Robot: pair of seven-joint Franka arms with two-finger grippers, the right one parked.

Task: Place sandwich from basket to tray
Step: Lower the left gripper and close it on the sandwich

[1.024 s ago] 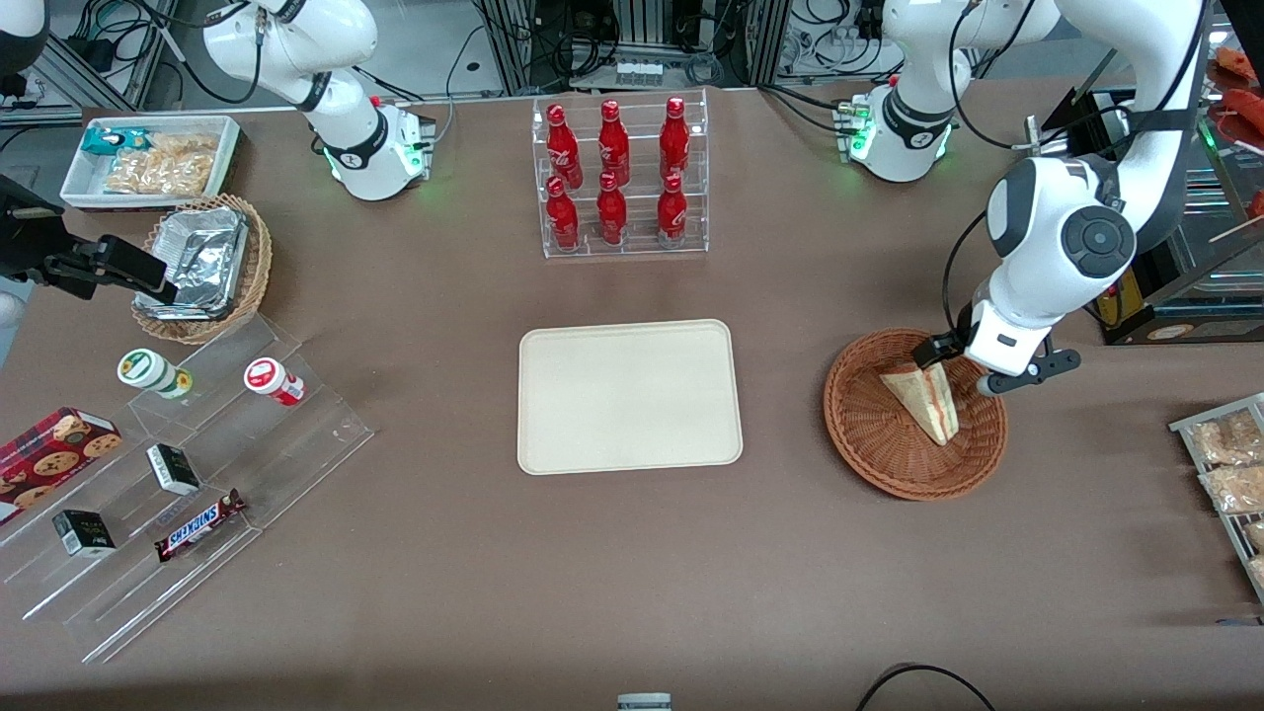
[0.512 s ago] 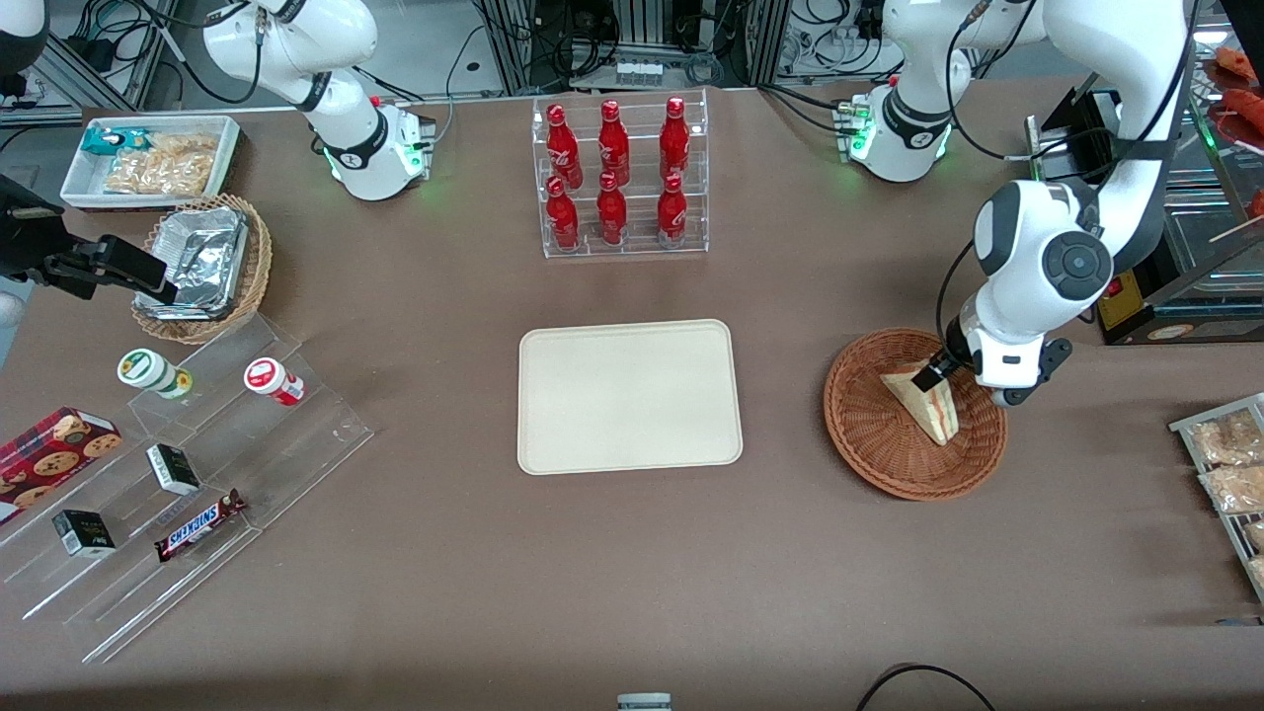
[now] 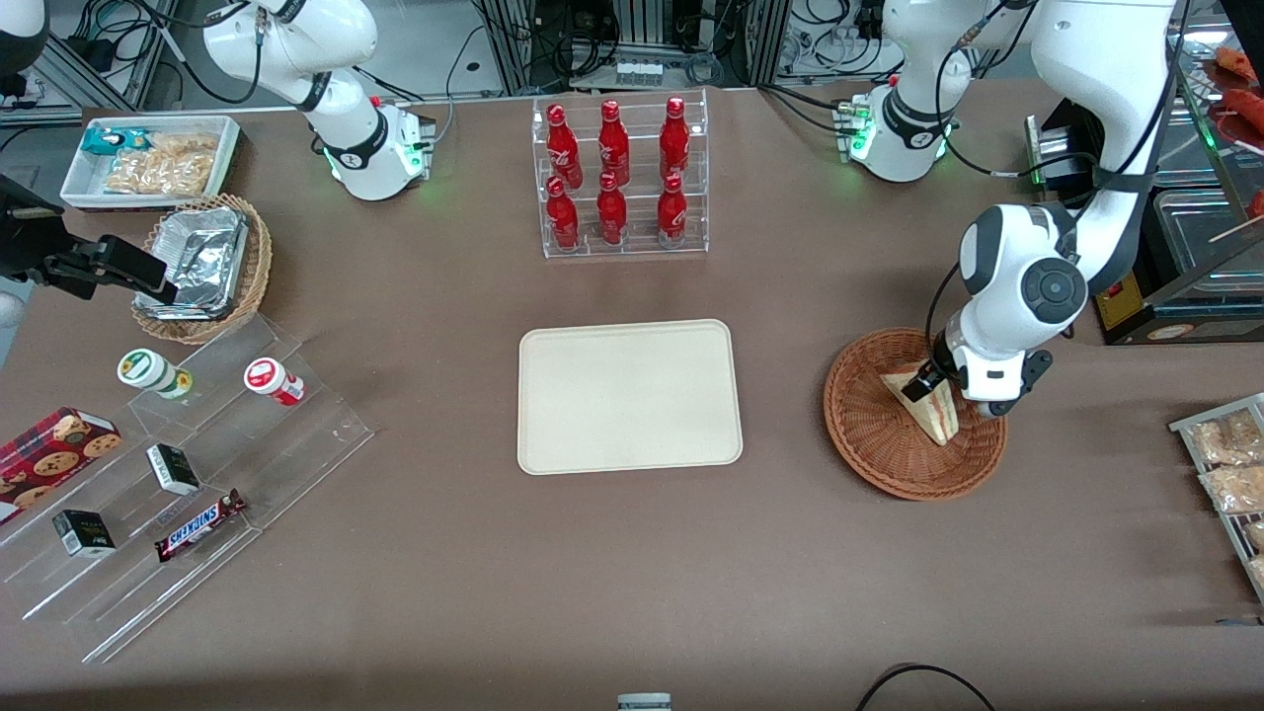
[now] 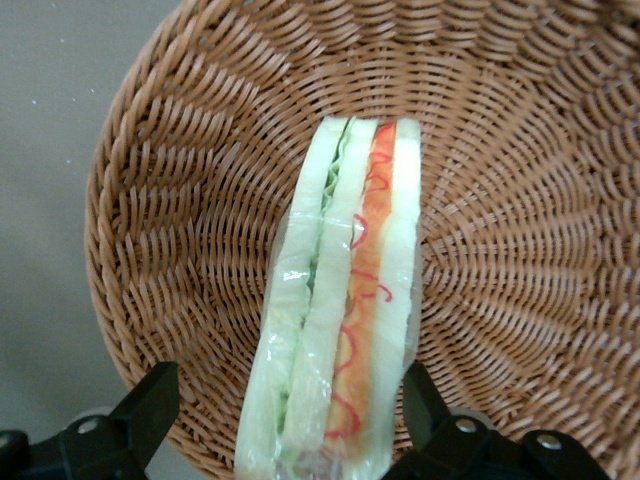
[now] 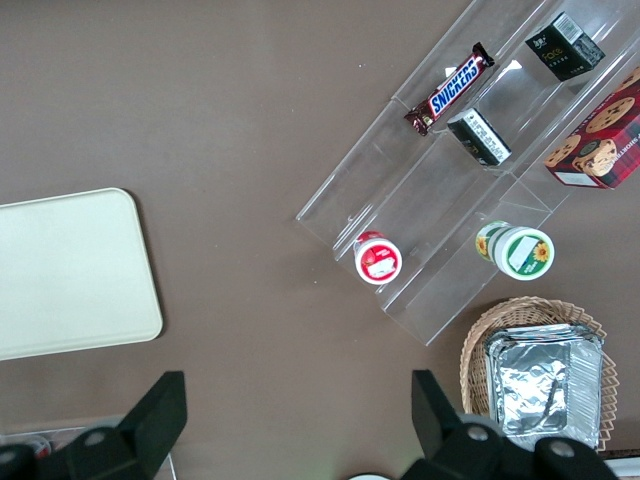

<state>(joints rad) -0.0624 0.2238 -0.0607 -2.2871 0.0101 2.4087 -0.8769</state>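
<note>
While the sandwich (image 4: 340, 300) lies wrapped in the basket (image 3: 889, 444), the gripper (image 4: 285, 400) straddles it, fingers spread wide, gripping nothing (no contact visible); lift and carry to the bare tray (image 3: 629, 396), toward the parked arm's end, remain.

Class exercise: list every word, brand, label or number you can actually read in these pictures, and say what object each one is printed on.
"SNICKERS": on the chocolate bar lying on the clear stepped stand.
Red bottles' white script: too small to read.
Small dark boxes, round-lidded cups, cookie box: print unreadable.
Sandwich, basket, tray: no text. The gripper straddles the sandwich, open.
</note>
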